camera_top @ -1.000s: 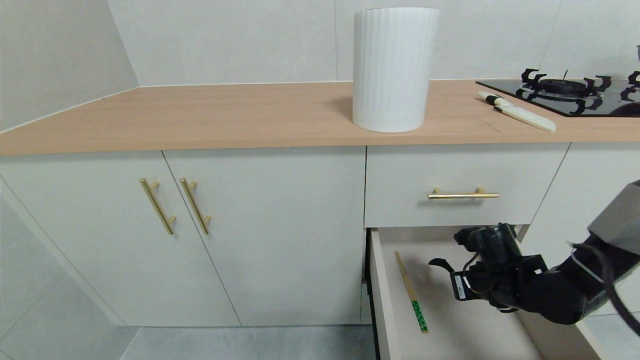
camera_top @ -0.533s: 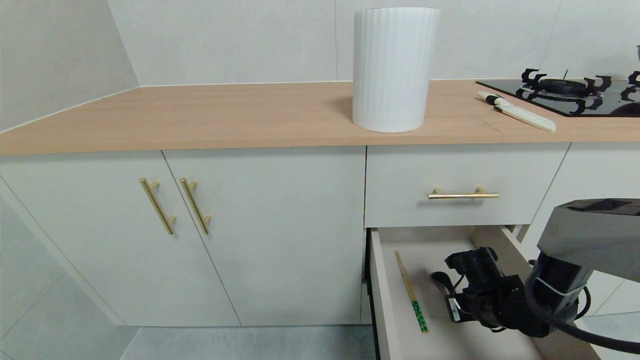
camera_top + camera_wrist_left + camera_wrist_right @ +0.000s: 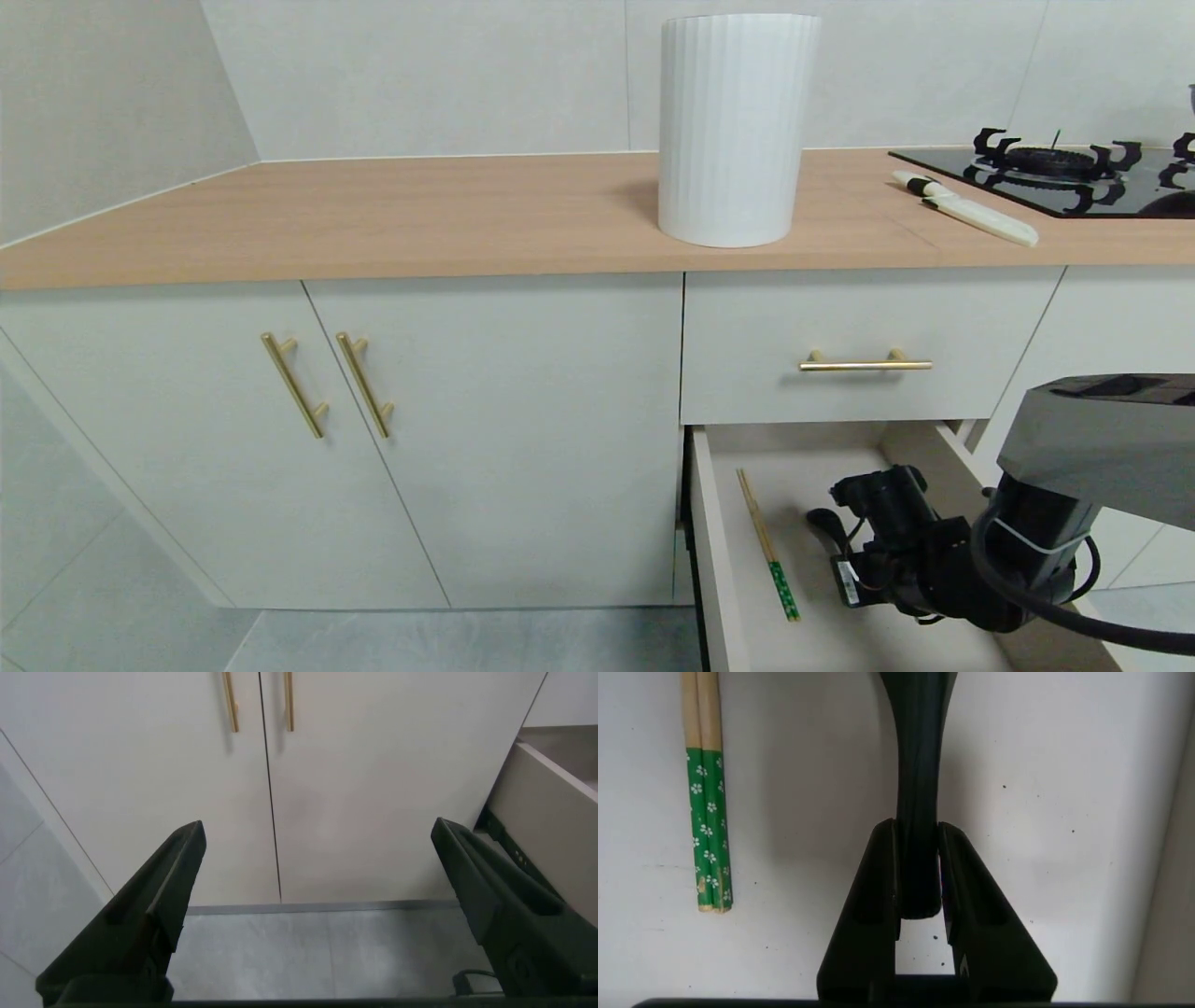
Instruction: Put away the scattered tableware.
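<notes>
Right gripper (image 3: 918, 831): down inside the open drawer (image 3: 714, 551), the lower of two, below the counter; jaws clamped on the narrow handle of a black utensil (image 3: 920, 747)
Black utensil: held by its handle, the rest pointing away from the gripper over the drawer bottom; in the head view its rounded end lies towards the drawer's left side; whether it touches the bottom, cannot tell
Chopsticks (image 3: 767, 558): a pair, side by side and touching, flat on the drawer bottom near the left wall; bare wood at the far end, green flowered pattern at the near end; beside the utensil but apart from it
Left gripper (image 3: 318, 835): jaws wide apart, holding nothing; low, in front of the cupboard doors (image 3: 271, 784), grey floor (image 3: 318, 952) below it, the drawer's side at the edge of its view
Knife (image 3: 966, 210): pale blade, lying flat on the counter (image 3: 420, 215) just beside the stove (image 3: 1055, 173), well apart from the drawer
White ribbed container (image 3: 733, 131): upright on the counter, above the shut upper drawer, left of the knife
</notes>
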You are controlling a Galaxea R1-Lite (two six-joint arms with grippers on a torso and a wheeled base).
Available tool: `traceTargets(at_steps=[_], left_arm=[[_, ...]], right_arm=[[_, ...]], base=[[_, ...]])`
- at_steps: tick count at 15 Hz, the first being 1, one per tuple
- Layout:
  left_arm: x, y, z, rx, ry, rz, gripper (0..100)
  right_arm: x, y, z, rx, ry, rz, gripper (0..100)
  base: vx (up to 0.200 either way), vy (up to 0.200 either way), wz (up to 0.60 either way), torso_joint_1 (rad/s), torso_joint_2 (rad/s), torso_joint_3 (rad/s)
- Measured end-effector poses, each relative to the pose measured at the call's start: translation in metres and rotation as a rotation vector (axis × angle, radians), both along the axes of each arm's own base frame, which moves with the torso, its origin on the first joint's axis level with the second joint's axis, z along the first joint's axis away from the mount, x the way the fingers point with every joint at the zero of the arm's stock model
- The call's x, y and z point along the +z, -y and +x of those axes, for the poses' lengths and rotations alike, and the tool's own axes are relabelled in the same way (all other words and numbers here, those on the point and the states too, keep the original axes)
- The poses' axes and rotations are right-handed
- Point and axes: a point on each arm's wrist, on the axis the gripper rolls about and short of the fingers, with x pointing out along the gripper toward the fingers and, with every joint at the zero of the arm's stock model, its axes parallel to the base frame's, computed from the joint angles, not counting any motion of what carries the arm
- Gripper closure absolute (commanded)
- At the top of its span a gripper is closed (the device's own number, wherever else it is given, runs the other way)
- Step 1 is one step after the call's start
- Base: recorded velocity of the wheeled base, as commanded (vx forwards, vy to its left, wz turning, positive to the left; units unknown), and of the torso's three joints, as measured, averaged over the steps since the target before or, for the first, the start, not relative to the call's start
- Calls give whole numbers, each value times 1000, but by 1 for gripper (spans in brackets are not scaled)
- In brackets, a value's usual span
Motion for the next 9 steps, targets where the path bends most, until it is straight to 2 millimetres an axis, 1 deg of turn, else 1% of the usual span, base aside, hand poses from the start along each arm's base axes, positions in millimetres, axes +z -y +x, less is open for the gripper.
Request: traceTargets(at_steps=[1,2,9], left_arm=[[0,0,0,0,0,0,0],[0,0,0,0,0,0,0],[0,0,0,0,0,0,0]], right_arm=[[0,0,0,0,0,0,100],[0,0,0,0,-1,0,0],[0,0,0,-1,2,1,0]], base=[[0,0,0,0,0,0],[0,0,0,0,0,0],[0,0,0,0,0,0]])
